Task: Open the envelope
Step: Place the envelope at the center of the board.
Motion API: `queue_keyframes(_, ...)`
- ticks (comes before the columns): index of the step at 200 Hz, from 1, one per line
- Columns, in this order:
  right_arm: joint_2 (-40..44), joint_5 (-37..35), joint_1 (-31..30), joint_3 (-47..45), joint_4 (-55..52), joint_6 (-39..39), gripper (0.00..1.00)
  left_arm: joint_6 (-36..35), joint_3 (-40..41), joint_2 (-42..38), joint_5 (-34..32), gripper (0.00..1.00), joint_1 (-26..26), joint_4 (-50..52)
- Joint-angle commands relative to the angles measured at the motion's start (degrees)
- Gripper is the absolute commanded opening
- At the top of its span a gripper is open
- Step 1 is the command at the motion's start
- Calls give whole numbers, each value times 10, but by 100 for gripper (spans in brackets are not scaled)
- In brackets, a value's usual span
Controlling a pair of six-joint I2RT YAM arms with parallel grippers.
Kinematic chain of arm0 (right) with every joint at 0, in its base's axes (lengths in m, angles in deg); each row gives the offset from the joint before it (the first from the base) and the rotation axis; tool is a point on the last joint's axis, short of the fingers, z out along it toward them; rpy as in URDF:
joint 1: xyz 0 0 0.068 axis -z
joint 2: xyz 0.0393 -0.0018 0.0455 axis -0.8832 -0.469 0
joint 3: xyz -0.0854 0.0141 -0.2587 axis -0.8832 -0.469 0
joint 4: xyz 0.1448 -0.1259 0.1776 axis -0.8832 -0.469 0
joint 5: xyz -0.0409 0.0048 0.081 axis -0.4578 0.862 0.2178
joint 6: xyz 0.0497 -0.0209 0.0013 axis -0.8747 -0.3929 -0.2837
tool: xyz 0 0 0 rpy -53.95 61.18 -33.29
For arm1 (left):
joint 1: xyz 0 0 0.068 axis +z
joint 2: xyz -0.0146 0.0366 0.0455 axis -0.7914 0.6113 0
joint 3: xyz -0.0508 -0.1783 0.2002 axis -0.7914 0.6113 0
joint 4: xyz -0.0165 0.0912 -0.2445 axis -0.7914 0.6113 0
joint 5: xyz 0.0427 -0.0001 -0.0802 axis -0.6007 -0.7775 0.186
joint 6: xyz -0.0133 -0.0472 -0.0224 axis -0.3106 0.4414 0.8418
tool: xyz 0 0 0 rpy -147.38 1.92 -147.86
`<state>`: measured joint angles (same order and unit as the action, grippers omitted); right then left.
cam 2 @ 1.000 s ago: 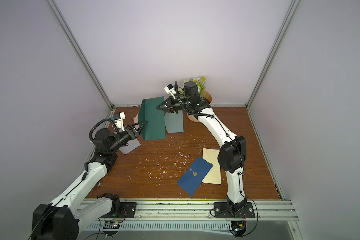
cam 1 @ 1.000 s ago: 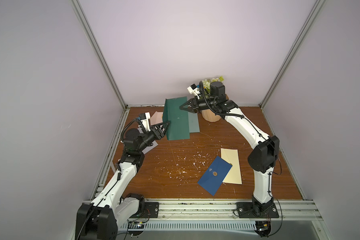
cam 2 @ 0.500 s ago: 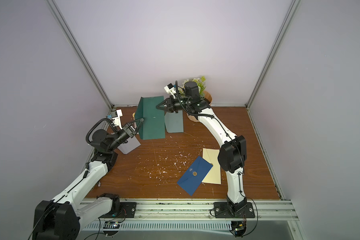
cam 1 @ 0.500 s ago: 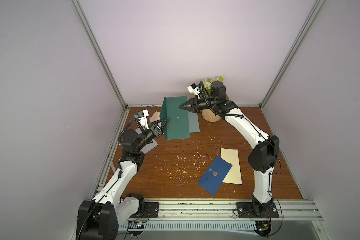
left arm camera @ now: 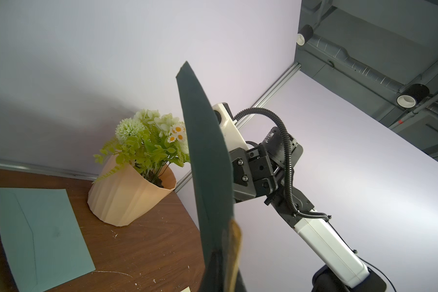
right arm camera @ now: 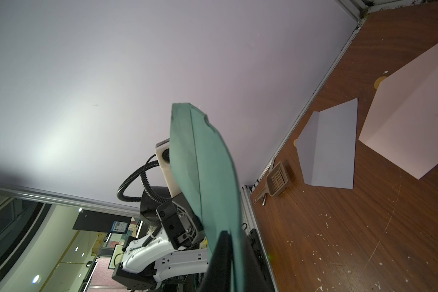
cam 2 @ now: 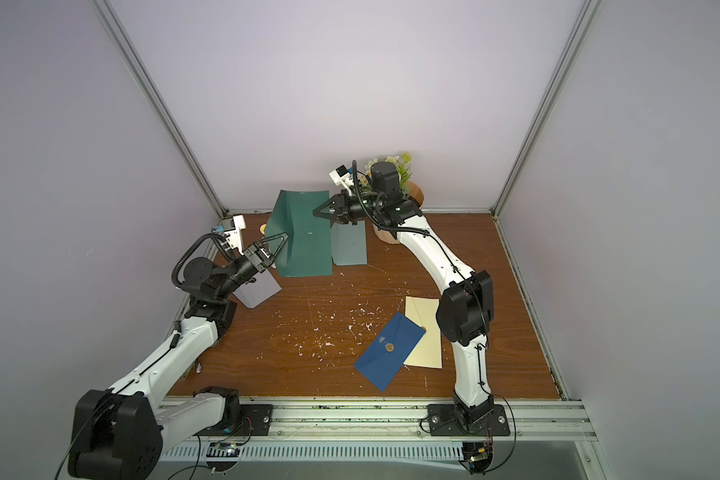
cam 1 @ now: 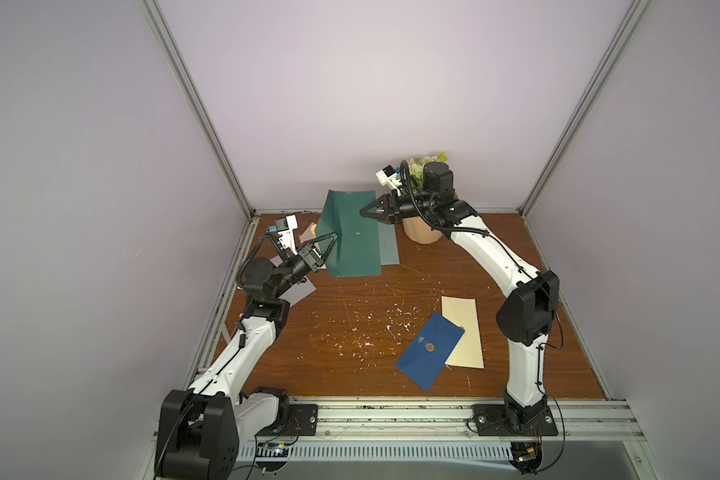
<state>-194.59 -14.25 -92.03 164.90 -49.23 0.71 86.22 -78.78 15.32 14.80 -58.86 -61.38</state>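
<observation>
Two grippers meet at one dark green paper envelope (cam 1: 356,237), held upright in the air over the back edge of the brown wooden table (cam 1: 350,316), left of centre. The left gripper (cam 1: 334,237) is pressed together on the envelope's side nearest the table's left edge. The right gripper (cam 1: 363,212) has its tips at the opposite upper edge, and I cannot tell whether they pinch it or stand slightly apart.

A ribbed peach pot (cam 1: 422,232) at the back edge holds green and white artificial flowers (left arm camera: 147,141). Just beside it a grey-green envelope (cam 1: 389,249) lies flat. Near the front right corner a dark blue envelope (cam 1: 427,353), closed with a round gold seal (cam 1: 430,346), overlaps a cream envelope (cam 1: 466,332). What the envelopes hold is hidden.

Only the left wrist view shows the green envelope edge-on, with a gold-brown piece (left arm camera: 234,242) at its edge by the grip. Only the right wrist view shows a beige slotted scoop (right arm camera: 276,182) against the left edge. That view also shows the whole of a folded grey sheet (right arm camera: 326,151) and more of a pale pink envelope (right arm camera: 410,121), both partly covered in both top views.
</observation>
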Motion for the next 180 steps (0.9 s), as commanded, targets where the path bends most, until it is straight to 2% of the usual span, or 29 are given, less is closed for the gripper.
queue_keyframes(1, 12, 8, -10, 11, 22, 6, 43, 24, -33, 0, 51, 0, -8, -53)
queue_keyframes(11, 9, 7, -12, 14, 19, 8, 52, 26, -36, -1, 48, 0, -10, -58)
queue_keyframes(22, 6, 7, -14, 16, 16, 12, 58, 30, -37, -2, 46, 0, -10, -65)
queue_keyframes(54, -2, 6, -17, 17, 12, 14, 65, 49, -39, 0, 44, 0, -11, -96)
queue_keyframes(131, -20, 8, -36, 16, 18, 5, 70, 70, -48, 30, 39, 0, -24, -137)
queue_keyframes(152, -17, -18, -30, 29, -37, 46, 69, 65, -29, 24, 24, 0, -22, -137)
queue_keyframes(180, -3, -99, -9, 63, -150, 119, 70, 69, 26, 6, 3, 0, -7, -129)
